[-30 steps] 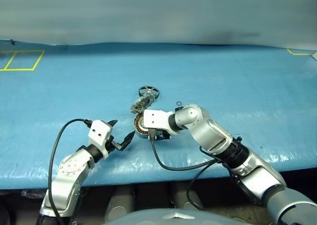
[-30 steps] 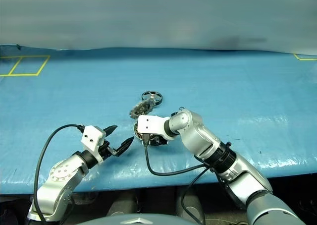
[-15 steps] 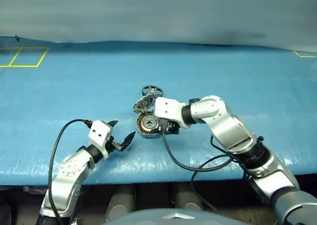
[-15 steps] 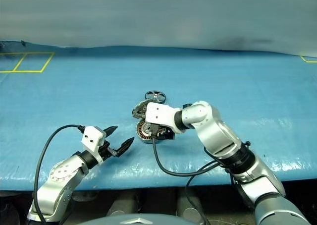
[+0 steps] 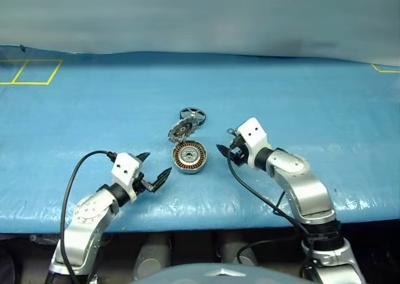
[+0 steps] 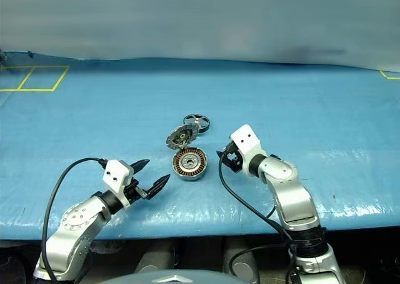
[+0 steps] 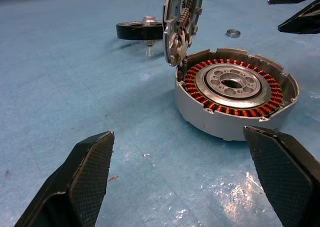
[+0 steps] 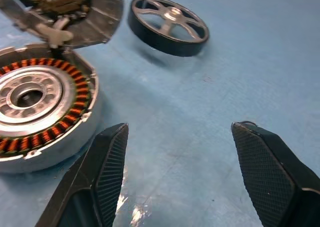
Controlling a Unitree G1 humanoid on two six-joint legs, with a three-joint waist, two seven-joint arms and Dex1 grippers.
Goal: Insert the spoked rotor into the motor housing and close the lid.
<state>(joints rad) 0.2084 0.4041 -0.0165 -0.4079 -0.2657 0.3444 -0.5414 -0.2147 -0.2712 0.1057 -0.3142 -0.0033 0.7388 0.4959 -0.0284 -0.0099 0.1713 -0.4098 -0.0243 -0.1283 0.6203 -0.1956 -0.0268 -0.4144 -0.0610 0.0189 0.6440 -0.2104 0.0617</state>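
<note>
Spoked rotor (image 5: 191, 115) behind motor housing (image 5: 189, 157)

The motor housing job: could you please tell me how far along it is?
Done: the lid stands open on the rim of the motor housing, windings exposed. In hand: nothing; the right pincer hangs open beside the housing, and the left pincer waits open on its other side. Left: the spoked rotor lies on the blue table behind the lid; it must go in, then the lid must close.

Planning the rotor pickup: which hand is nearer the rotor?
Right. The right hand sits just right of the housing, fairly near the rotor. The left hand is farther, beyond the housing.
</note>
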